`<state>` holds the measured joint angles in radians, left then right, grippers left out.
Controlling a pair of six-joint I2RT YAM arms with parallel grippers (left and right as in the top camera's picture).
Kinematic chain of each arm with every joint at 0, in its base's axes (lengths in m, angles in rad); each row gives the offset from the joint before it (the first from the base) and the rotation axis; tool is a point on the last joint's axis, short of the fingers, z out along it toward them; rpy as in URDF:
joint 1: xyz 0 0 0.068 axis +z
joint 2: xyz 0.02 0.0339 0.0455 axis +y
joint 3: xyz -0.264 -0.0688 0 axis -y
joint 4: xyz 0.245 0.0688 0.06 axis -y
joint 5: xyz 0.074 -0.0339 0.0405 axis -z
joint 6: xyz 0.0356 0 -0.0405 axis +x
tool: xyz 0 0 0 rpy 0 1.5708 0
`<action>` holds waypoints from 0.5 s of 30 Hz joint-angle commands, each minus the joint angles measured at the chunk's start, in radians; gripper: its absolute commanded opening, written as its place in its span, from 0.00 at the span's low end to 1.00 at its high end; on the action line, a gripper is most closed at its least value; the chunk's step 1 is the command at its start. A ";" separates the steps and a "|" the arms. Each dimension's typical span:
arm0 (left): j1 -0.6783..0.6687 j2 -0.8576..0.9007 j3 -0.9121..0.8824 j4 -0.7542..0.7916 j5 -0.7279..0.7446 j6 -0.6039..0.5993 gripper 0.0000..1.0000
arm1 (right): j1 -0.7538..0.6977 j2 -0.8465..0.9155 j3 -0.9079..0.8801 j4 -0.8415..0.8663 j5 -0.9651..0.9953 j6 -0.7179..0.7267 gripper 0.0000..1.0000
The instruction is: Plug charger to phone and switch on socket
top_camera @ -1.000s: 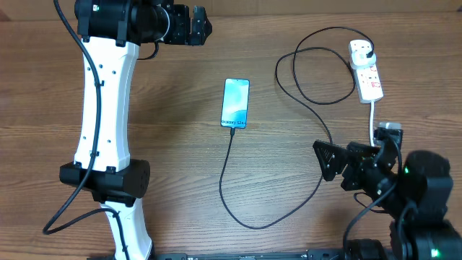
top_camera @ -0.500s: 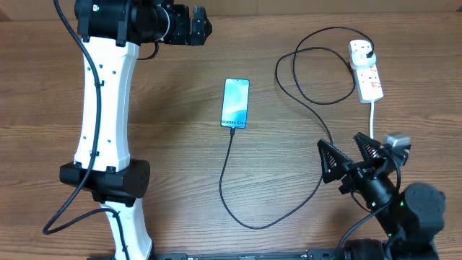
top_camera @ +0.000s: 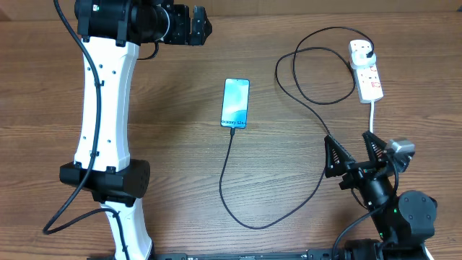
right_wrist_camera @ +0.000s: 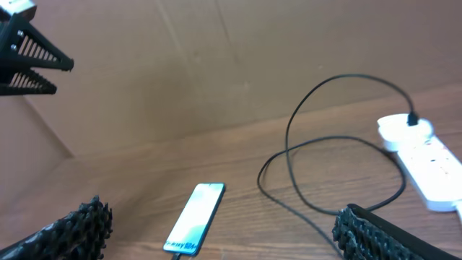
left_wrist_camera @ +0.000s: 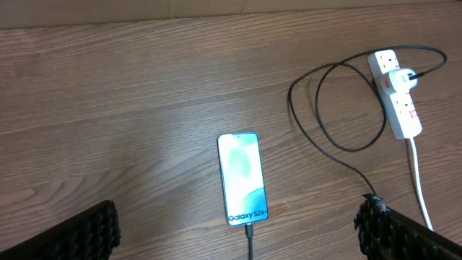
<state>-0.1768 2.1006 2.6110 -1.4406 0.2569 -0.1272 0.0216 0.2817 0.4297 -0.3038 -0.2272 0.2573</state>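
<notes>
The phone lies flat mid-table, its light-blue screen lit. It also shows in the left wrist view and the right wrist view. The black charger cable has its tip in the phone's near short edge, loops right and up, and ends in a black plug in the white socket strip. The socket also shows in the left wrist view and the right wrist view. My left gripper is open at the back left. My right gripper is open and empty, raised near the front right.
The socket's thick white cord runs toward the right arm. The left arm's white column stands at the left. A brown cardboard wall rises behind the table in the right wrist view.
The right arm has moved slightly and its gripper has tilted up and turned. The left arm, phone, cable and socket have not moved.
</notes>
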 commanded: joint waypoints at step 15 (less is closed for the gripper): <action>-0.002 0.007 0.004 0.004 -0.003 -0.004 1.00 | 0.046 -0.164 -0.083 0.104 0.047 -0.158 1.00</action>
<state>-0.1768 2.1006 2.6110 -1.4403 0.2565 -0.1272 0.0608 0.1413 0.3931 -0.2310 -0.1940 0.1184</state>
